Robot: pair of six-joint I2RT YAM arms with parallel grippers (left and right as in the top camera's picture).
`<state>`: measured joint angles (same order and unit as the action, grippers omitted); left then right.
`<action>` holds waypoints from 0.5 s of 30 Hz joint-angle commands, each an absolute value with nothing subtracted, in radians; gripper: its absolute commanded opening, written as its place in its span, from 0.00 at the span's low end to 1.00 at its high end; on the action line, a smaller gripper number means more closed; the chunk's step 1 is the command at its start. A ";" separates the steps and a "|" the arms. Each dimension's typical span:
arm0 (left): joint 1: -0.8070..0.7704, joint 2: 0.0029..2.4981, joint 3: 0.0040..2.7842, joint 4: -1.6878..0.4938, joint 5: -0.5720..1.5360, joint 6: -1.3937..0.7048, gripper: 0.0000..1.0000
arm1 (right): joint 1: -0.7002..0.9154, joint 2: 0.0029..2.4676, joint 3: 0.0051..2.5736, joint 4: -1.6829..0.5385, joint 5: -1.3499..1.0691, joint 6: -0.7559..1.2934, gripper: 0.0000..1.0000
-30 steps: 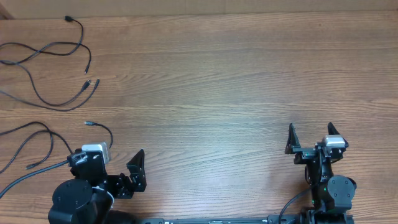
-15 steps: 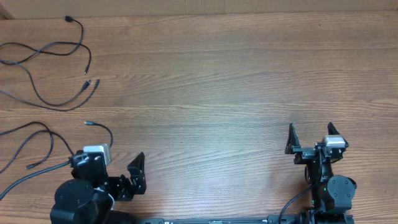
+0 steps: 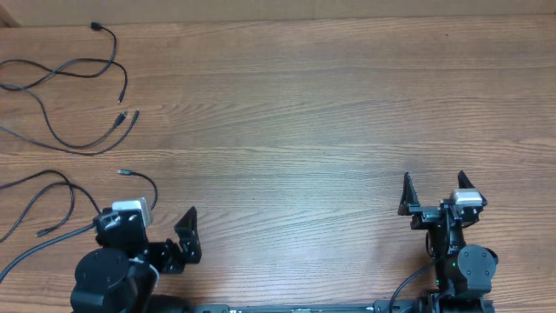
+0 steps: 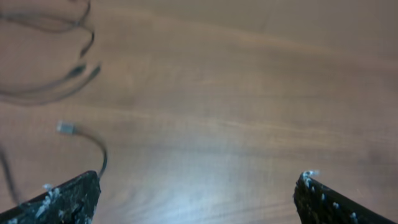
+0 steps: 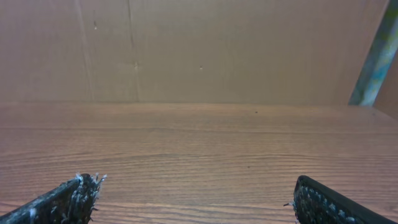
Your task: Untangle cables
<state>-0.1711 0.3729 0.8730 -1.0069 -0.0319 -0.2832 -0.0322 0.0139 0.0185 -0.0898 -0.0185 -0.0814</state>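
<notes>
Several thin black cables lie spread as loose strands at the table's left side. One group (image 3: pixel 122 90) runs along the far left, with two plug ends (image 3: pixel 128 115) side by side. Another cable with a small plug (image 3: pixel 124 172) curls just beyond my left gripper (image 3: pixel 146 226). The left wrist view shows that plug (image 4: pixel 65 128) ahead and left of the open, empty left gripper (image 4: pixel 196 196), and the far strands (image 4: pixel 78 70) look blurred. My right gripper (image 3: pixel 434 193) is open and empty at the front right, and no cable shows in its wrist view (image 5: pixel 196 193).
The wooden table (image 3: pixel 295 113) stretches across the middle and right. A brown cardboard wall (image 5: pixel 199 50) stands behind the table's far edge, with a greenish post (image 5: pixel 376 56) at the right.
My left gripper has shifted slightly to the left. The right arm and the cables have not moved.
</notes>
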 commanded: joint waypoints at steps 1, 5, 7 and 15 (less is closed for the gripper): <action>-0.144 0.311 0.759 -0.859 0.056 -0.150 1.00 | -0.034 0.003 0.008 -0.084 -0.013 -0.076 1.00; -0.101 0.215 0.574 -0.612 0.158 -0.104 1.00 | -0.034 0.003 0.008 -0.084 -0.013 -0.076 1.00; -0.071 0.171 0.480 -0.493 0.196 -0.105 0.99 | -0.034 0.003 0.008 -0.084 -0.013 -0.076 1.00; 0.003 0.043 0.228 -0.202 0.230 -0.120 1.00 | -0.034 0.003 0.008 -0.084 -0.013 -0.076 1.00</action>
